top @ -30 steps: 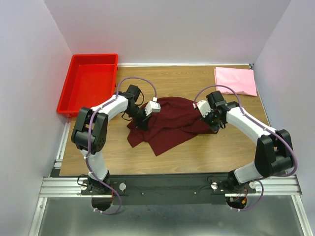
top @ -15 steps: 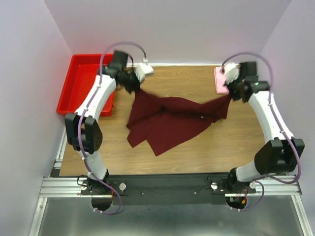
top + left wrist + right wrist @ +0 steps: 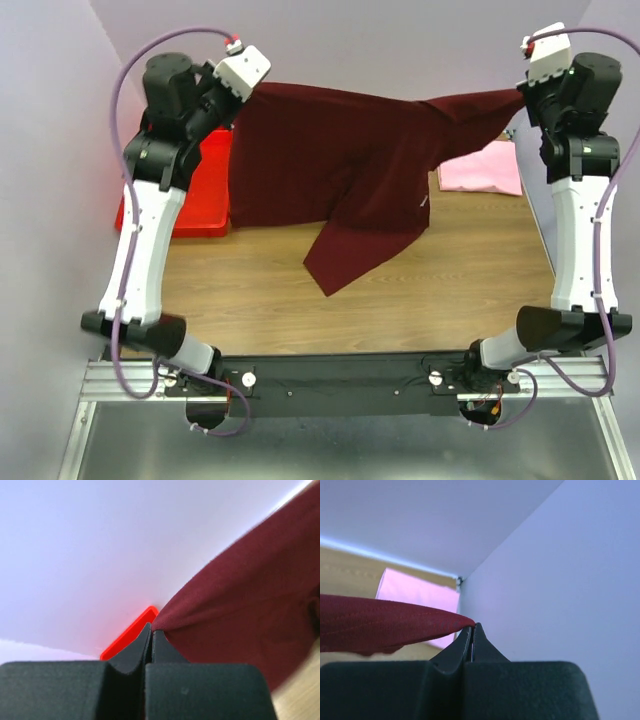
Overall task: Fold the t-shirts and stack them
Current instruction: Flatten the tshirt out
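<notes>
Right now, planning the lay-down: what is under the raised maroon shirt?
Below the maroon shirt, bare wooden table shows. Its cloth hides the table's far part and the far edge of the pink shirt.

The hanging t-shirt (image 3: 320, 160) stretches above the tabletop (image 3: 450, 285) between the left fingers (image 3: 160, 649) and right fingers (image 3: 480, 641); a bin (image 3: 205, 212) sits far left, a folded t-shirt (image 3: 485, 170) far right.

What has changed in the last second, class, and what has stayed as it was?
The left tool and the right tool, each shut on an edge of the maroon t-shirt, swung up and apart, lifting it from the table so it hangs spread between them. The pink t-shirt stayed folded at the far right, and the red bin stayed at the far left.
</notes>
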Tool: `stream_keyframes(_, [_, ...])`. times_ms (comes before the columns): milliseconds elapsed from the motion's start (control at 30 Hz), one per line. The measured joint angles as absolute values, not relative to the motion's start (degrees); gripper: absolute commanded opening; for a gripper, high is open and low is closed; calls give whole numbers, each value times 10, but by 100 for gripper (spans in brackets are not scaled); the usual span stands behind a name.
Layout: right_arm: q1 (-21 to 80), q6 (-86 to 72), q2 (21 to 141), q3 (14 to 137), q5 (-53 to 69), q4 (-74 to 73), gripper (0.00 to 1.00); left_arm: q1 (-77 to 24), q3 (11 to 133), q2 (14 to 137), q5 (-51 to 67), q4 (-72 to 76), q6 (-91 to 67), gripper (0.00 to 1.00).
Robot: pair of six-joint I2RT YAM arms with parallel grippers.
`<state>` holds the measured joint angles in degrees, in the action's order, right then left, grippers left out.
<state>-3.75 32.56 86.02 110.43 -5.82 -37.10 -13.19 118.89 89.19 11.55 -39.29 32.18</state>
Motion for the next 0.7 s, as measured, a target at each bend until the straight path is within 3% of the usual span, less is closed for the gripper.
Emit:
stream_keyframes(200, [-37,313,822,1144,-68,-352,1,-132,1041,725,113,-310,288,0])
stream_keyframes(333, [-37,310,779,1188,-72,-341,1,-132,1022,651,133,-268,263,0])
stream_keyframes(700, [-37,345,780,1301,-88,-291,1,-132,1098,671,142,-224,234,0])
